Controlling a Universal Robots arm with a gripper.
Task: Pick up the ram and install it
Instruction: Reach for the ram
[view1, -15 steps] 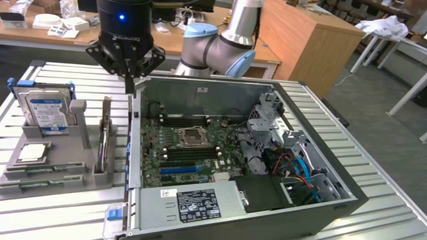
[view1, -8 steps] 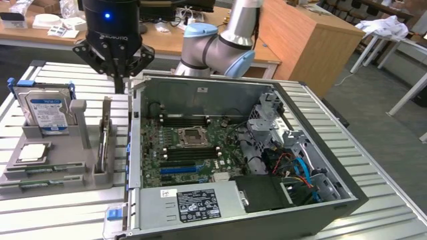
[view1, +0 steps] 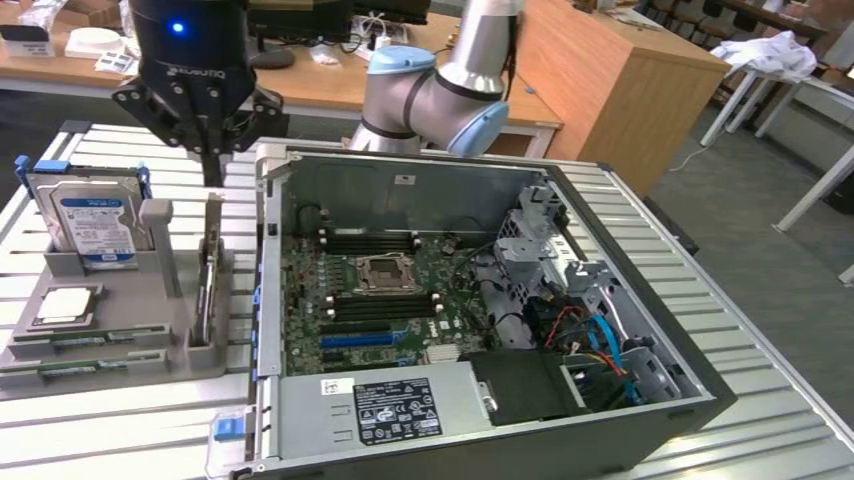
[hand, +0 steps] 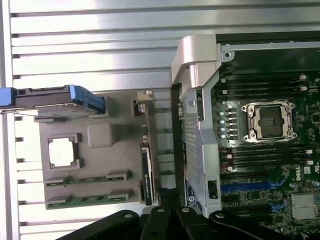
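Note:
An expansion card (view1: 208, 285) stands on its long edge in a slot of the grey holder (view1: 147, 345), close to the computer case. In the wrist view this card is edge-on, with dark chips showing. Two green ram sticks (view1: 78, 341) stand on edge in slots at the holder's near end. My gripper (view1: 211, 178) hangs above the holder's right side, beside the case wall, clear of the upright card. Its fingers (hand: 175, 130) are pressed together into one thin dark bar with nothing between them. The black memory slots (view1: 380, 305) flank the bare processor socket (view1: 387, 268) on the motherboard.
The open case (view1: 641, 420) lies on a ribbed metal table (view1: 120, 430). The holder also carries a blue-labelled hard drive (view1: 91, 215) and a square silver processor (view1: 67, 305). A power supply (view1: 387, 405) and cables (view1: 594, 335) fill the case's near side. Wooden desks stand behind.

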